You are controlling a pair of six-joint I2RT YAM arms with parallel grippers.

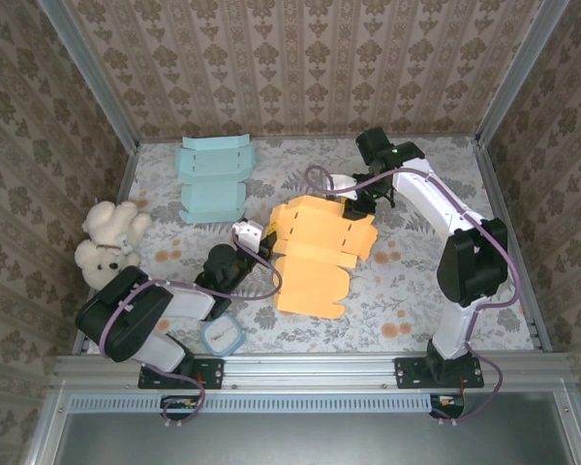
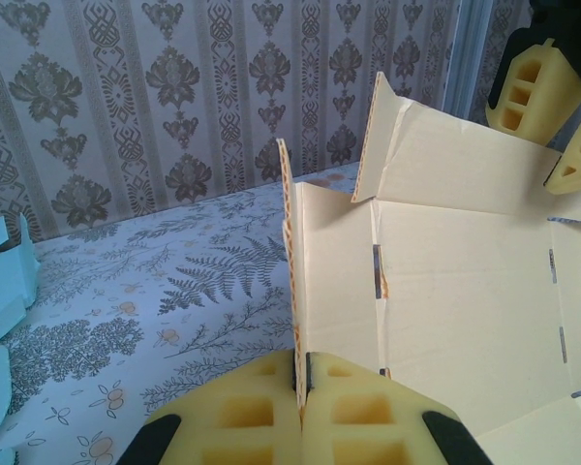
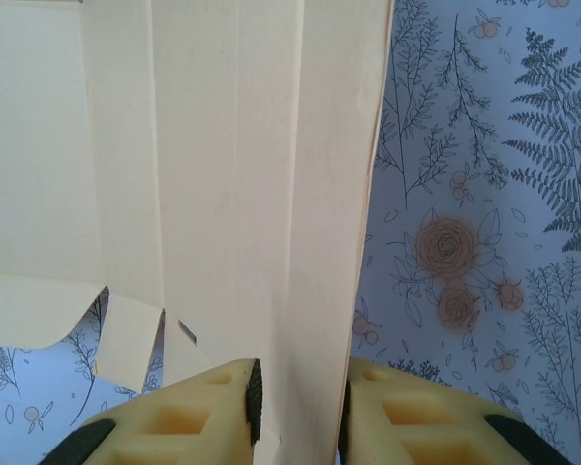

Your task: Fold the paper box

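1. Box [image 1: 320, 254] is lying mostly open and flat near the middle of the surface [image 1: 416, 291], with a few flaps lifting off it.
2. We are pinching its left side wall [image 2: 295, 291] upright in the left jaws, which are pressing shut on the thin card edge.
3. The right jaws are sitting narrow at the far right edge, with a long panel [image 3: 310, 194] running through the gap between the pads. They are not gripping it yet, only straddling it.
4. We are judging this an early step: the side walls are going up and most panels are not yet folded.
5. Next, we are expecting the right jaws to need a firm hold on that panel. Then comes a lift and an inward turn along its crease, while the left jaws let go of the wall.
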